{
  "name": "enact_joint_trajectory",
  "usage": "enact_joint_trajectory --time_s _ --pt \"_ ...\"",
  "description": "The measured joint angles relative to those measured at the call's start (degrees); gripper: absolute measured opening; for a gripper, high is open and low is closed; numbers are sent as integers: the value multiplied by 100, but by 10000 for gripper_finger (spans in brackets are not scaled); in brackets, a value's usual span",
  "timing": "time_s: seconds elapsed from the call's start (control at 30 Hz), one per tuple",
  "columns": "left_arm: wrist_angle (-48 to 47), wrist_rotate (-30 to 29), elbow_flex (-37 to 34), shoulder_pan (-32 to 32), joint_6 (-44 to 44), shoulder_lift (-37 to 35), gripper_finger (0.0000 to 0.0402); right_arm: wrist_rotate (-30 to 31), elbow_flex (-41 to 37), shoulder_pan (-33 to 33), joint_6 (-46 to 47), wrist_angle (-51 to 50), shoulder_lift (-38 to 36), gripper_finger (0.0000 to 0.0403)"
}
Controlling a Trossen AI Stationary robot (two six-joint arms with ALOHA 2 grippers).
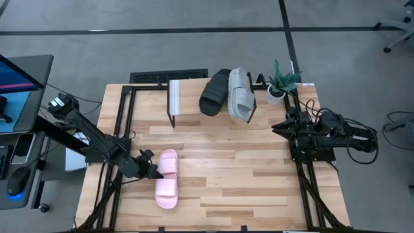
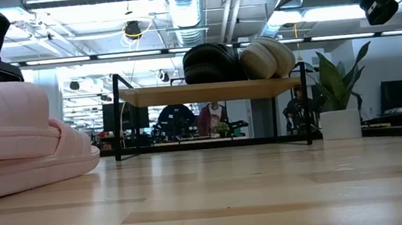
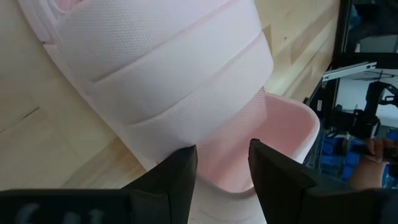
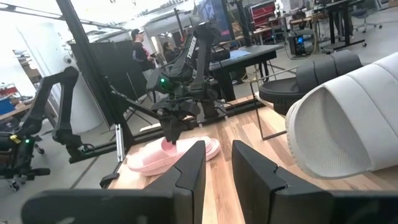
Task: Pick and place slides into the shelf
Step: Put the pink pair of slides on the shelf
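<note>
Shelf (image 1: 194,97) carries the black slide (image 1: 215,92) and grey slide (image 1: 240,94); we see left gripper (image 1: 155,173) jaws spread at the pink slide (image 1: 167,188); right gripper (image 1: 277,128) jaws spread.

potted plant (image 1: 279,84) at table's (image 1: 226,175) far right corner; monitor (image 1: 16,74) left.

An open-plan robotics lab or workshop, not a home.

In the high view a slatted wooden table (image 1: 213,162) stands on a bare grey concrete floor (image 1: 162,52) marked with dark lines, with a desk and monitor (image 1: 16,81) at the left edge and an office-chair base (image 1: 394,29) at upper right. The low view shows exposed silver ducts (image 2: 190,12) and strip lights under an open ceiling, with a potted plant (image 2: 338,102) at right. In the right wrist view, black frames, more workbenches and a standing person (image 4: 138,46) fill the background.
</note>
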Motion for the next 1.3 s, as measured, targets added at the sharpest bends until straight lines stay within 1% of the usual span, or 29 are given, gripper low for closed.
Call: enact_joint_trajectory --time_s 0.2,0.27,0.33,0.47,0.5,0.6,0.7,0.77,0.83,0.93,1.07,1.3 --pt "89 -172 5 -2 -11 215 144 0 0 -1 0 0 0 69" --pt "99 -214 11 -2 94 272 135 2 0 0 0 0 0 69" --pt "82 -222 11 -2 279 284 112 0 0 1 0 0 0 69" --pt "-40 -277 1 -2 439 308 25 0 0 0 2 2 0 69" --pt "-51 -289 -3 -2 457 310 13 2 0 -1 2 1 0 69" --pt "-53 -374 -7 -2 490 313 4 2 0 1 2 1 0 69" --pt "52 -623 -23 -11 507 324 1 96 0 1 2 1 0 69" --pt "81 -1211 -53 18 594 334 1 154 0 -1 4 0 0 69" --pt "131 -1550 -63 22 648 335 0 154 0 1 4 1 0 69" --pt "131 -1686 -25 15 665 291 0 153 0 1 4 0 0 69" --pt "50 -1744 117 47 987 267 0 153 -2 1 6 0 0 69" --pt "66 -1734 630 50 1599 252 0 152 -2 1 9 -14 1 69"
